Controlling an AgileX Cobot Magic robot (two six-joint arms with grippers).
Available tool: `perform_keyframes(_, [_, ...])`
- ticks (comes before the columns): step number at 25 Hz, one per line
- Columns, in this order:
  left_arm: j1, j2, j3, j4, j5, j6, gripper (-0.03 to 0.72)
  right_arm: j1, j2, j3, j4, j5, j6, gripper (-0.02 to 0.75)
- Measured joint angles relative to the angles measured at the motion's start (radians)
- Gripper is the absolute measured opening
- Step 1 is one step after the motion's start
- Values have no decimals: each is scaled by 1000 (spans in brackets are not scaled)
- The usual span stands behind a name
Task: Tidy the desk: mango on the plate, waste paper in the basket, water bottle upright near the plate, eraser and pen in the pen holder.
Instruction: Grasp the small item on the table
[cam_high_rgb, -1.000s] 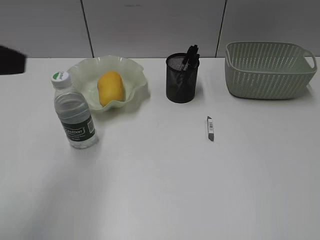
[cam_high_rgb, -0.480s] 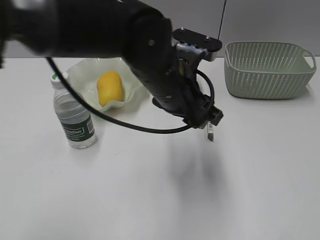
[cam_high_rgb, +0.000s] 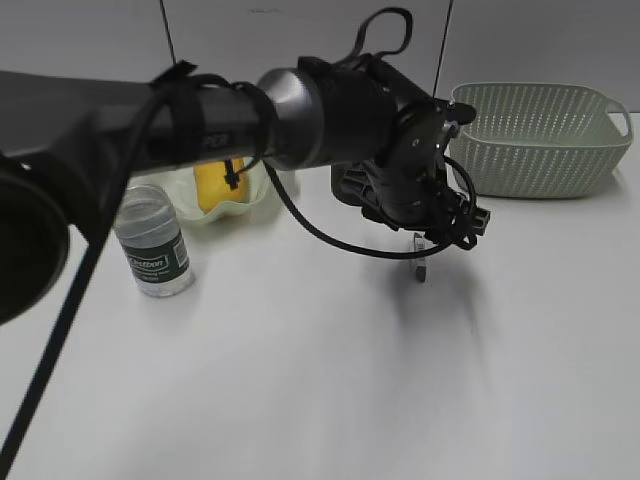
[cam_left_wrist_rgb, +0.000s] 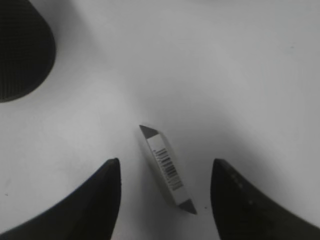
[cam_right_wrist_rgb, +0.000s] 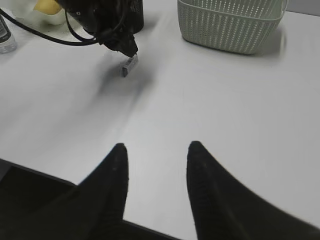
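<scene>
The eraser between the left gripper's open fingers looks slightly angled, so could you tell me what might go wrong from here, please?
1. The eraser lies diagonally between the left gripper's fingers, so closing could twist or squirt it out.
2. It lies flat and thin on the desk; the fingertips may scrape the surface or miss.
3. The pen holder stands close by and could be bumped during lifting.

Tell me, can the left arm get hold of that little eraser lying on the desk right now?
Probably yes: the left gripper hangs open right over the eraser, a finger on each side, and nothing lies between them.
</scene>
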Motion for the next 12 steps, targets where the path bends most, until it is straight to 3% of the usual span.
perform_keyframes(4, [0,71,-54,43,38,-45,408,0,0,0,0,0,0,307])
perform_keyframes(8, [-1,96,-71,42,29,-54,342,0,0,0,0,0,0,305])
perform_keyframes(12, [-1,101,-73,42,14,-55,188,0,0,0,0,0,0,305])
